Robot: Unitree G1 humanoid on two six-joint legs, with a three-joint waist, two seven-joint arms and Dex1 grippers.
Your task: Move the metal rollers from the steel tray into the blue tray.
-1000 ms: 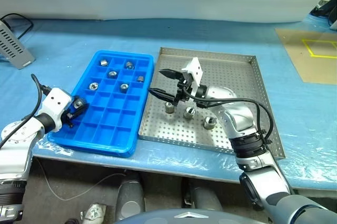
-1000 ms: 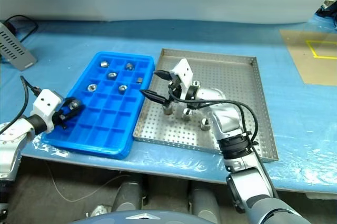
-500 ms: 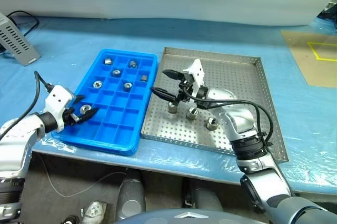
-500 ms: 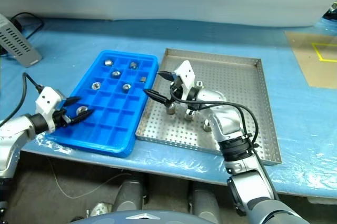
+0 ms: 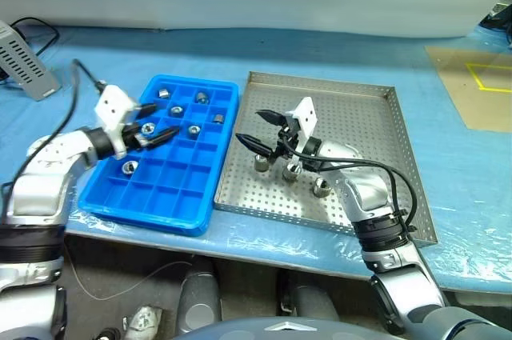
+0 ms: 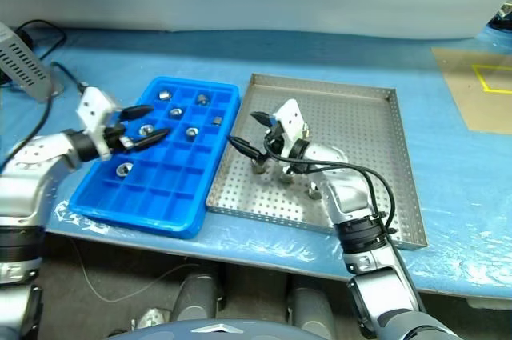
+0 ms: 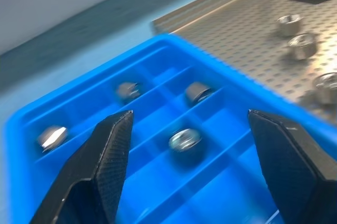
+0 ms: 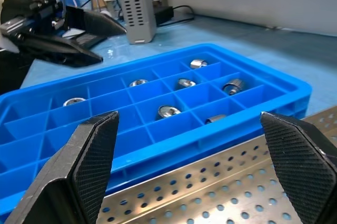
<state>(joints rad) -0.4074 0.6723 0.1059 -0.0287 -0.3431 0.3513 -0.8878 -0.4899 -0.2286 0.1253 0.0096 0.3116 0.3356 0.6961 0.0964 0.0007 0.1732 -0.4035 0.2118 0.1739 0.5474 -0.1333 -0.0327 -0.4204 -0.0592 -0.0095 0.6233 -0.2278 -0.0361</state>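
Steel tray [image 5: 360,128] holds five upright metal rollers [image 5: 290,170], holes up; both claws [image 5: 157,122] [image 5: 260,128] gape empty

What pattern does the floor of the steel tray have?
The steel tray floor has a regular grid of tiny holes; the right wrist view shows it best.

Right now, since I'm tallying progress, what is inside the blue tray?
Seven metal rollers sit in separate compartments of the blue tray, six toward its far end. The left gripper above it partly covers some cells.

Left pincer [image 5: 160,120] partly hides one metal roller [image 5: 148,126].
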